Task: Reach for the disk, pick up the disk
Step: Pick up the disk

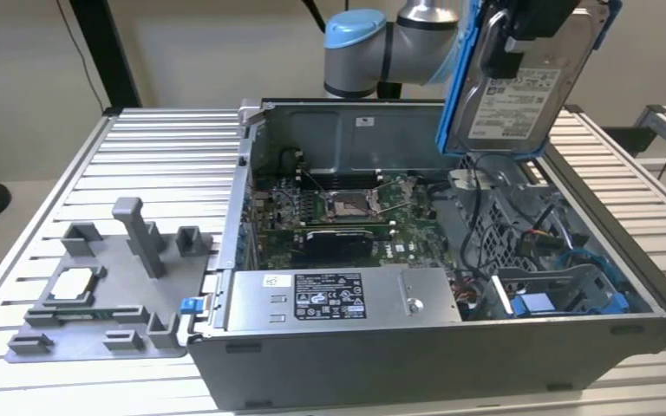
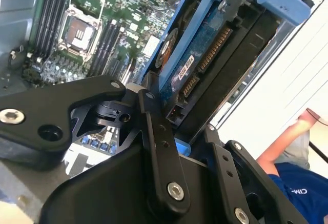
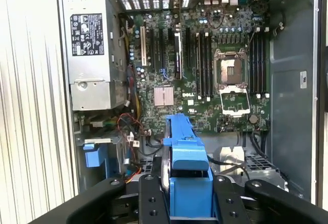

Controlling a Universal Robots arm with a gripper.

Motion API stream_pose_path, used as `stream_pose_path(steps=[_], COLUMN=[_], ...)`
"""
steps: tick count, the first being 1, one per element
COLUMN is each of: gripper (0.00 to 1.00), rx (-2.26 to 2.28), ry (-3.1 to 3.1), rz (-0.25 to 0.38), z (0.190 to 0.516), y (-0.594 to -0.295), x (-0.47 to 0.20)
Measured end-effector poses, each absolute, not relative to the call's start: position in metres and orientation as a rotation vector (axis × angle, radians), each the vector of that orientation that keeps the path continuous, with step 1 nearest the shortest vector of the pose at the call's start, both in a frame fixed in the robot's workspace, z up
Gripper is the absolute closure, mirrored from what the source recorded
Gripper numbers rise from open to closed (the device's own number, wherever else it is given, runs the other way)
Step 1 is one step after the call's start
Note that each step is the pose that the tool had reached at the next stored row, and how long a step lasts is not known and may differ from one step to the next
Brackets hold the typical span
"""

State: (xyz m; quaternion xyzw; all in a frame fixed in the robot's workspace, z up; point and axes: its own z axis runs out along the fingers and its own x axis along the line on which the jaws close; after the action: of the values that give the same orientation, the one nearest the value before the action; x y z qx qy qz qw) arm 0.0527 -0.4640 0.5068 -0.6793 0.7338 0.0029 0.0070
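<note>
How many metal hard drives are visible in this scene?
1. The silver-grey metal hard drive in its bright blue plastic bracket is gripped by the end effector, lifted above the open grey computer case. Others may be hidden inside the case's drive cage.

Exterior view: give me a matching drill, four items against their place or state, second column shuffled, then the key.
Items:
1. disk
2. pincer
3. power supply
4. grey fixture plate

Place or state:
A. lies on the slatted table, at the exterior view's left of the computer case
B. held up in the air above the open case
C. shut on the blue-framed drive
D. sits inside the case at its near edge, label up

Pairs: 1-B, 2-C, 3-D, 4-A
</note>
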Motion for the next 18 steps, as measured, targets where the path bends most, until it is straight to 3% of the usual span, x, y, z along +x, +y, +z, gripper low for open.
stream_pose_path(steps=[18], gripper=[1.0], rx=[-2.125], ry=[2.295], rz=[0.009], z=[0.507], y=[-0.487], x=[0.053])
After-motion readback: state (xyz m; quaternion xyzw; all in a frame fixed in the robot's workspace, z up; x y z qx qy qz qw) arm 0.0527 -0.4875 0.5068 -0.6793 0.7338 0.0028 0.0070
